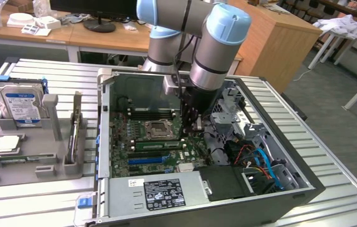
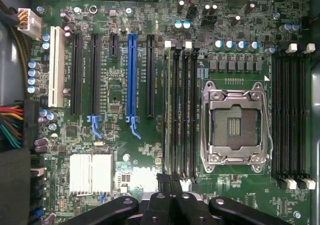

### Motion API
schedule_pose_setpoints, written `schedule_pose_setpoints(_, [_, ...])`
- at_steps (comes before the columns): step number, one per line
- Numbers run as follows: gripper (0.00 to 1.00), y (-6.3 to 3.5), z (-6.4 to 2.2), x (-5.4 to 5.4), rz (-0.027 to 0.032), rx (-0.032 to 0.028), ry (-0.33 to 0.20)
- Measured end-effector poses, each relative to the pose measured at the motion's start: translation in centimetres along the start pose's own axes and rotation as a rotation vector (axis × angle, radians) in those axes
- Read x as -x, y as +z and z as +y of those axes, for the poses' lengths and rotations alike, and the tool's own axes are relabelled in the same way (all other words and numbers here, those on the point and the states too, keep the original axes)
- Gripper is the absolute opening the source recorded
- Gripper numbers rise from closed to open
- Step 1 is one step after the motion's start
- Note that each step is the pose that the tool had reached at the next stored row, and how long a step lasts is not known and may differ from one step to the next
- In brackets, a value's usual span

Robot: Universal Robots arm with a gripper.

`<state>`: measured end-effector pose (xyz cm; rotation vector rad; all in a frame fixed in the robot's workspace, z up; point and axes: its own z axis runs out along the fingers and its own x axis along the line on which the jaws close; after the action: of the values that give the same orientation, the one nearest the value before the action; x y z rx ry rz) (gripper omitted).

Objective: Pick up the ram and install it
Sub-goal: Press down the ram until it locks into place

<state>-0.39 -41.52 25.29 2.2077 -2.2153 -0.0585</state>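
Hazard: thin green ram stick (image 1: 157,144) stands on the green motherboard (image 2: 112,135); black gripper (image 2: 170,181), jaws closed and empty, is over one end, so you risk seating it crooked.

A slatted metal table (image 1: 330,161) carries an open computer case (image 1: 242,213) and, beside it, a grey parts holder (image 1: 14,164).

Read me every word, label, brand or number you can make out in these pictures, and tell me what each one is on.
Nothing can be read with certainty.
blue-white label on the silver hard drive: print too small.
black label on the grey power supply: white print and marks, blurred.
white sticker beside that label: illegible.
blue expansion slot on the green motherboard: white lettering too small.
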Motion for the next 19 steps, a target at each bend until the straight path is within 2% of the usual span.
schedule_pose_setpoints(19, [0.11,0.75,-0.03,-0.01,0.0000,-0.0001,0.000])
